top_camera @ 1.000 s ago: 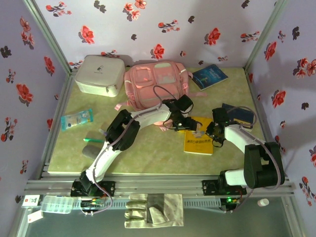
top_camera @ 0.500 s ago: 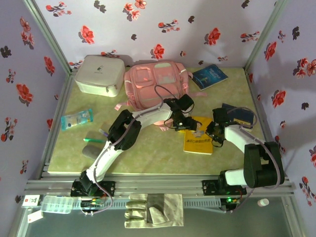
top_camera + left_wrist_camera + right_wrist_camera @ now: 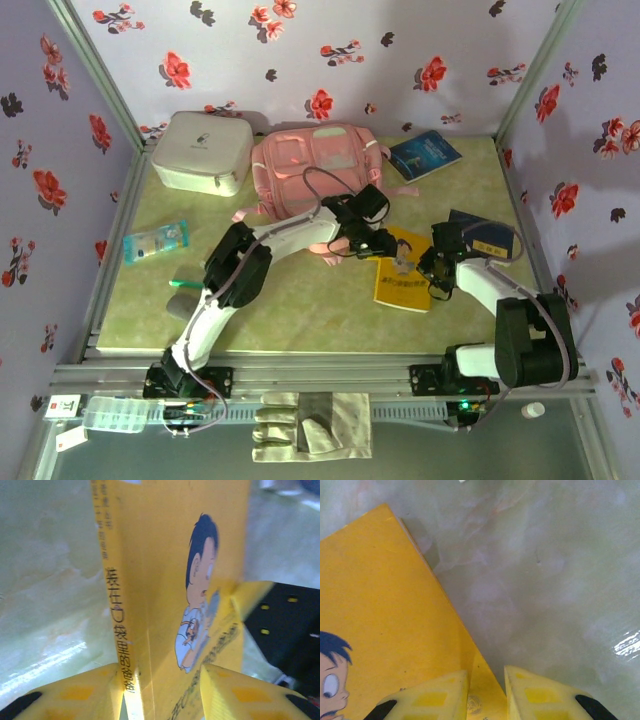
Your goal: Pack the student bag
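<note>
The pink student bag (image 3: 315, 168) lies at the back centre of the table. A yellow book with a cartoon boy (image 3: 405, 272) sits in front of it, its left edge tilted up off the table. My left gripper (image 3: 371, 243) is closing on that raised edge. In the left wrist view the spine and cover of the yellow book (image 3: 170, 580) fill the gap of the left gripper (image 3: 160, 675). My right gripper (image 3: 437, 268) is at the book's right edge. Its narrowly parted fingers (image 3: 445, 695) straddle that edge of the book (image 3: 385, 605).
A white-grey zip case (image 3: 200, 150) stands left of the bag, and a blue book (image 3: 425, 156) lies to the bag's right. A dark blue book (image 3: 488, 232) lies near the right arm. A teal packet (image 3: 155, 242) and a green pen (image 3: 188, 284) lie at the left.
The left gripper has lifted the yellow book's left edge, so the book now tilts up and looks narrower. The right gripper has stayed at the book's right edge.
</note>
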`<action>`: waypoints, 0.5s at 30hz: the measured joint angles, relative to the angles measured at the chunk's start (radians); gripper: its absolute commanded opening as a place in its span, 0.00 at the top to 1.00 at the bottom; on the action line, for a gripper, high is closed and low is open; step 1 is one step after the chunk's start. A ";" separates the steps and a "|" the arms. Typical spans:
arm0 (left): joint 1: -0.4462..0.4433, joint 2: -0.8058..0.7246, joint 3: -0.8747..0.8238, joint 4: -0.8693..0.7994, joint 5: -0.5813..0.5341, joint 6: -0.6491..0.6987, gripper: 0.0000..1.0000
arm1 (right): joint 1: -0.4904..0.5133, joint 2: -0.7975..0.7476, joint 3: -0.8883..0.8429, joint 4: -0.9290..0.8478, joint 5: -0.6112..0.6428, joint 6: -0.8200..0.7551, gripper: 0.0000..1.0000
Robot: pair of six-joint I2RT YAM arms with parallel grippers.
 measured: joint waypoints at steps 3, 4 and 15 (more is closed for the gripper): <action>0.000 -0.023 -0.008 0.035 0.010 -0.014 0.59 | 0.000 -0.006 -0.009 0.017 0.000 0.011 0.75; 0.000 -0.024 -0.008 0.044 0.012 -0.019 0.60 | 0.000 -0.006 -0.012 0.023 0.000 0.015 0.76; 0.000 0.008 -0.003 0.060 0.026 -0.049 0.64 | 0.000 -0.007 -0.027 0.060 -0.007 0.042 0.75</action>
